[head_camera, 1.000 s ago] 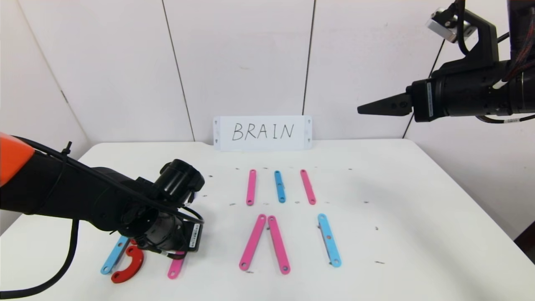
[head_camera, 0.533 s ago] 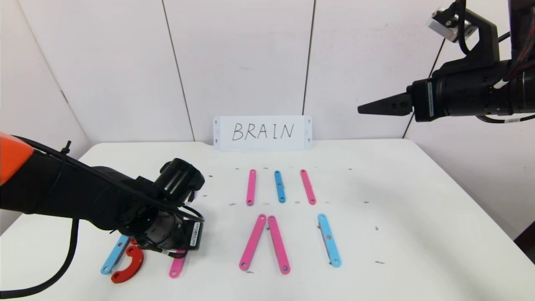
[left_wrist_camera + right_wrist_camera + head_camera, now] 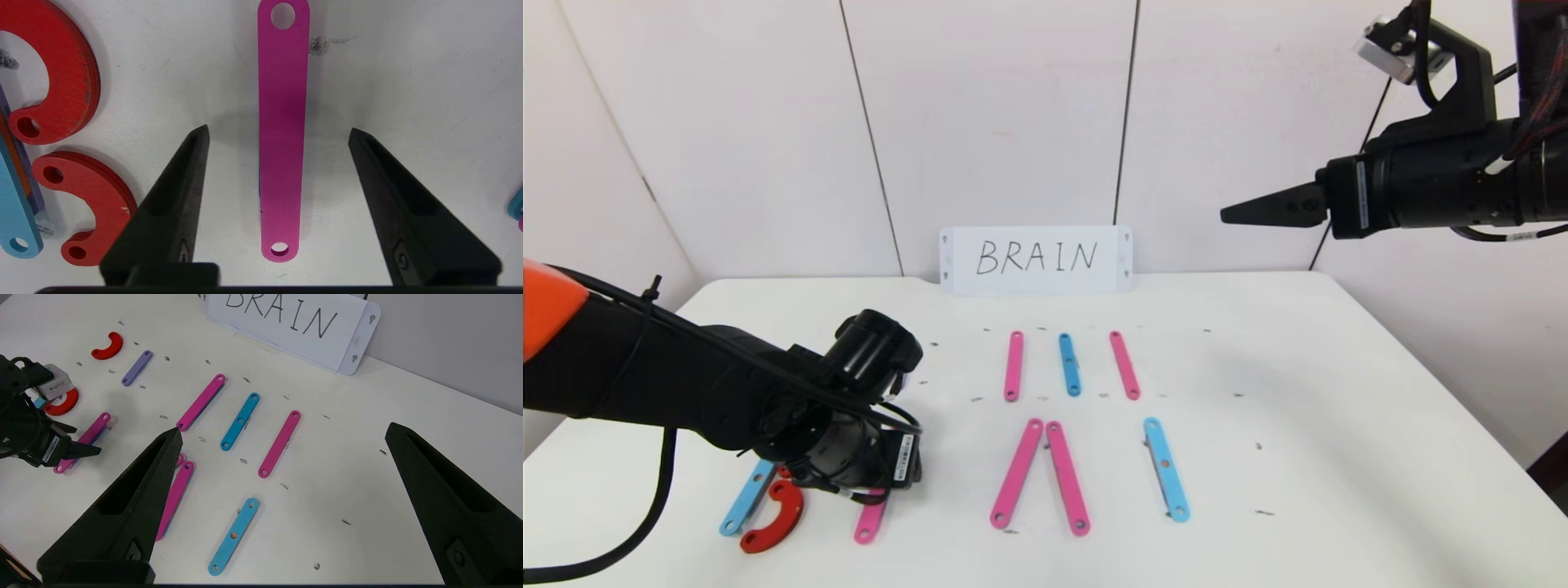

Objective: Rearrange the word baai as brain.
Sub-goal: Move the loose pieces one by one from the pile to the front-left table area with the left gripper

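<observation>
Left gripper [image 3: 278,134] sitting low over the near-left counter [image 3: 1339,425], jaws standing apart and gripping nothing; a pink bar [image 3: 282,134] is lying flat between the two fingers, clear of both. Bar's long axis is running straight out from the gripper, parallel to the fingers, so the jaws are straddling its width; one end hole is lying close in toward the wrist, the other out past the fingertips. Any re-grip would mean closing across the narrow width, by my reading. Just beside it, on the outer left, two red curves [image 3: 61,81] are lying against a blue bar [image 3: 14,204], forming the B. Farther toward the right, two long pink bars [image 3: 1037,474] are meeting at their far ends like an A without its crossbar, then a lone blue bar [image 3: 1165,469]. Behind these, a row of three short bars, pink, blue, pink [image 3: 1068,364], is lying loose. The BRAIN card [image 3: 1036,260] is standing at the back edge. Right gripper [image 3: 1258,208] is hanging high on the right, wide open and empty, well apart from everything; the left arm is plainly the nearer one.
</observation>
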Robot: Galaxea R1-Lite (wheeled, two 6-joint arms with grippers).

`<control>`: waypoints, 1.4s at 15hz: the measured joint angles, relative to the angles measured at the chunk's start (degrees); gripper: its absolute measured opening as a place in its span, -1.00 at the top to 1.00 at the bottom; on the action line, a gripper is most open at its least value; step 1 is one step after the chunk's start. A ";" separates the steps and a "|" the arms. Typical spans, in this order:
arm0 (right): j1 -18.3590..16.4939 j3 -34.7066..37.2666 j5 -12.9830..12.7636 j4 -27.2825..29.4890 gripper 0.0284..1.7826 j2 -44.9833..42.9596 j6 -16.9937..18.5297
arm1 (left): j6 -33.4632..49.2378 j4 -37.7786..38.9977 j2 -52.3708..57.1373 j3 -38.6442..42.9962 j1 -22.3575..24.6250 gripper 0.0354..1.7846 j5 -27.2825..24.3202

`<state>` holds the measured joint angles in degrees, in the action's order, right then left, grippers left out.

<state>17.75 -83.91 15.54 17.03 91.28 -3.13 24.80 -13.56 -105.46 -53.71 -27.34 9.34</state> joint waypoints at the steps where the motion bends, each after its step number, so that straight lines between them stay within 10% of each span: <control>1: 0.00 0.00 0.00 0.02 -0.95 0.01 0.02 | 0.00 0.00 0.00 0.00 0.00 -0.57 0.02; 5: 0.05 0.04 -0.02 0.02 -0.95 0.06 0.00 | -0.02 0.00 0.00 -0.22 0.00 -0.93 -0.17; 21: 0.02 0.06 -0.02 0.00 -0.95 -0.07 0.00 | -8.59 -20.07 8.67 -28.70 8.56 -0.95 0.28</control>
<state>17.77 -83.85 15.52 17.03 91.21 -3.13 16.20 -33.62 -96.79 -82.41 -18.79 9.62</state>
